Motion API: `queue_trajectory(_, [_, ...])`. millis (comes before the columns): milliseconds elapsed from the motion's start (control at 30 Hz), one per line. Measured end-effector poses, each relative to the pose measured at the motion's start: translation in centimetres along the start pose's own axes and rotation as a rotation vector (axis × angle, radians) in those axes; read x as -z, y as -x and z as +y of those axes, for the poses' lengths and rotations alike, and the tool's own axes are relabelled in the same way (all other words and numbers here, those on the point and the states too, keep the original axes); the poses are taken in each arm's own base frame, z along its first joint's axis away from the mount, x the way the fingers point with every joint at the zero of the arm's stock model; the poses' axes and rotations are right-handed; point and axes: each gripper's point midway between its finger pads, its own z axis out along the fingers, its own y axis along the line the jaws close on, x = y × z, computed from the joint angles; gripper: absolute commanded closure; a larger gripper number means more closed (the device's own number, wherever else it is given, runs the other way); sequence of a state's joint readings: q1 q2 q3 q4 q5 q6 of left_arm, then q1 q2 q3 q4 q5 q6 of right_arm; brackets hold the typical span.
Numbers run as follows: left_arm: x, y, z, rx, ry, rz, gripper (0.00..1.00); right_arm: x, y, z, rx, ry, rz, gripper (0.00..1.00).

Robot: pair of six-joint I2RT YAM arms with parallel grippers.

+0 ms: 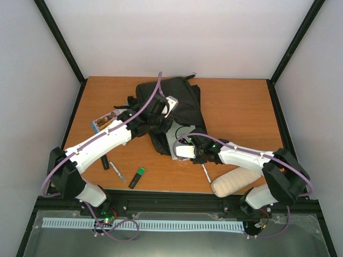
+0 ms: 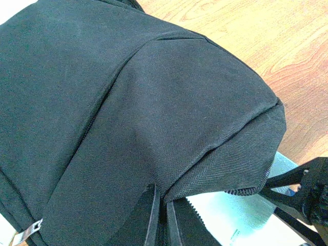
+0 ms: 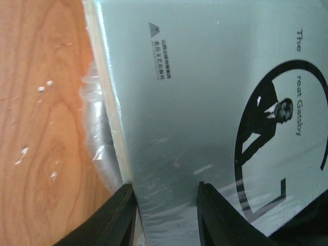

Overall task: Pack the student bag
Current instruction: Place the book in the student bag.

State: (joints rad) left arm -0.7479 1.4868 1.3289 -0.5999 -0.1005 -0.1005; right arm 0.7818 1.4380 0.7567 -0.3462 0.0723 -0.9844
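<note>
left pincer [image 2: 162, 221] is closed on the student bag [image 2: 128, 102] at its rim. right pincer [image 3: 166, 215] jaws stand apart at the wrapped book [image 3: 205, 102] on the tabletop [image 3: 46, 128]; whether they grip it cannot be told.

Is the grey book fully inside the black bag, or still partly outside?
Partly outside: the book sticks out from under the edge of the student bag.

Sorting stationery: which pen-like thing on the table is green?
The stubby green marker, black at one end; the black pen and grey pen beside it and the white pen show no green.
</note>
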Motion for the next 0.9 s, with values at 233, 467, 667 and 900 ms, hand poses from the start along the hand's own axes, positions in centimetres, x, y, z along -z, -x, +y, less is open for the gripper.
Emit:
queue_trajectory(233, [0.0, 0.0, 0.0, 0.0, 0.0, 0.0, 0.99, -0.9, 0.5, -1.9, -0.008, -0.075, 0.003, 0.81])
queue_trajectory(467, [0.0, 0.0, 0.0, 0.0, 0.001, 0.0, 0.99, -2.4, 1.2, -4.3, -0.017, -0.148, 0.012, 0.84])
queue_trajectory(667, [0.0, 0.0, 0.0, 0.0, 0.001, 0.0, 0.99, -4.8, 1.3, -5.8, -0.017, -0.213, 0.041, 0.85])
queue_trajectory(900, [0.0, 0.0, 0.0, 0.0, 0.002, -0.001, 0.99, -6.1, 1.6, -7.9, 0.004, -0.317, 0.054, 0.88])
